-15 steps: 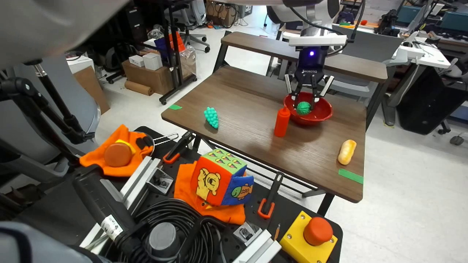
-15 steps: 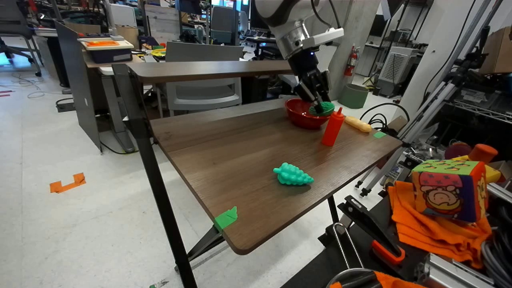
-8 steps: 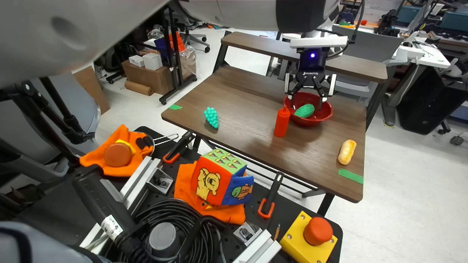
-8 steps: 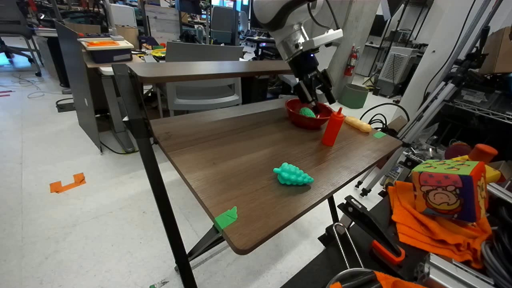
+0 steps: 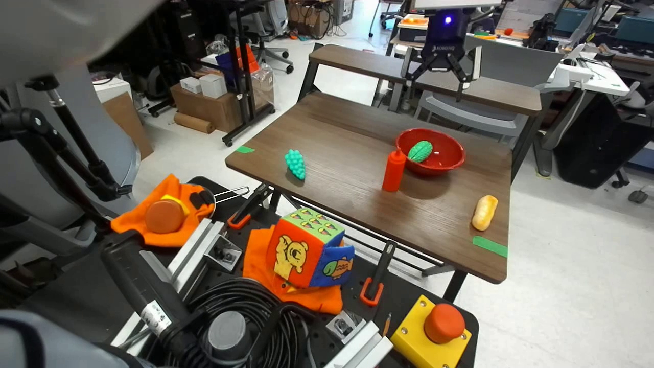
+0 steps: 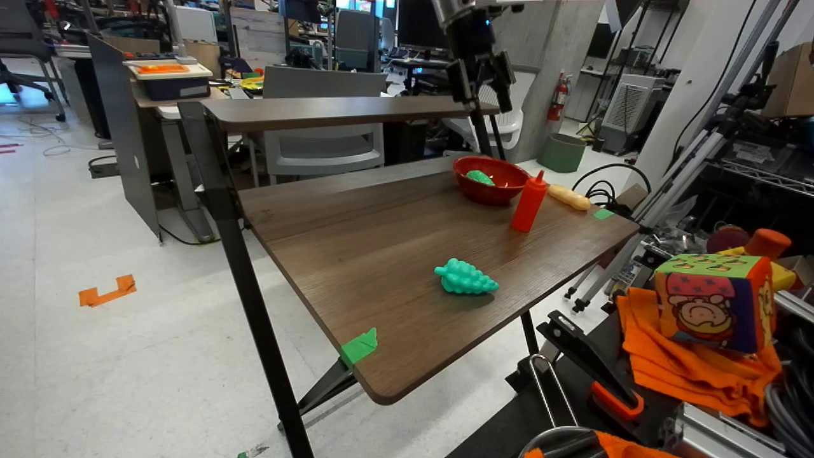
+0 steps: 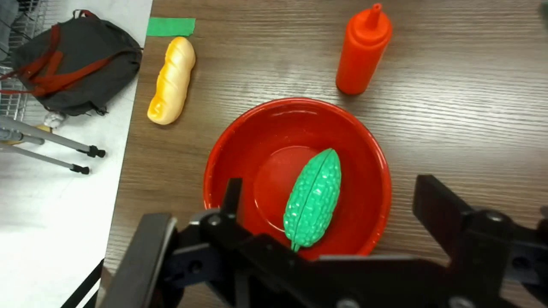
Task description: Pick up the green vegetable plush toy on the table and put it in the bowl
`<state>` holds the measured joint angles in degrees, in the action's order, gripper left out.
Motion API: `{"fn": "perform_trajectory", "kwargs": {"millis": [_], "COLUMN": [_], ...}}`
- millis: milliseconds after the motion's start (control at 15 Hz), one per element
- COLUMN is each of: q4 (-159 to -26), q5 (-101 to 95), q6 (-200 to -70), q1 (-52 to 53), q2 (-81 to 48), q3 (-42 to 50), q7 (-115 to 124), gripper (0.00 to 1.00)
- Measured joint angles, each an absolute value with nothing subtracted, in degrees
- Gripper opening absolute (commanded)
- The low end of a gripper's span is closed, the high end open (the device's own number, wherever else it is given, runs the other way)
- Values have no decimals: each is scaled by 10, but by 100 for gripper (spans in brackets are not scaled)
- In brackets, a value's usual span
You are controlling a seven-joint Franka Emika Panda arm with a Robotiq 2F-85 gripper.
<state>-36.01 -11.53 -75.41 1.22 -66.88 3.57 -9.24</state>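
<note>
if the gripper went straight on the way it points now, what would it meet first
Most likely the red bowl or the green vegetable toy lying in it: the open gripper points down toward them. Depth is unclear, so which of the two comes first can't be told.

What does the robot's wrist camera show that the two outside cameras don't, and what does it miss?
Only the wrist view clearly shows a dark, red-strapped bag.

Only the exterior views, both of them, show the colourful cube and the orange cloth under it.

All share the green vegetable toy lying in the red bowl, the red bottle, the bread roll and the open gripper.
</note>
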Motion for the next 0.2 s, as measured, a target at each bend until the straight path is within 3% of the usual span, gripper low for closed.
{"fn": "perform_trajectory", "kwargs": {"millis": [200], "q4": [-365], "q5": [-116], "q6": [-754], "q1": [12], "q2": [-673], "q3": [36], "q7": [-92], "gripper": [100]}}
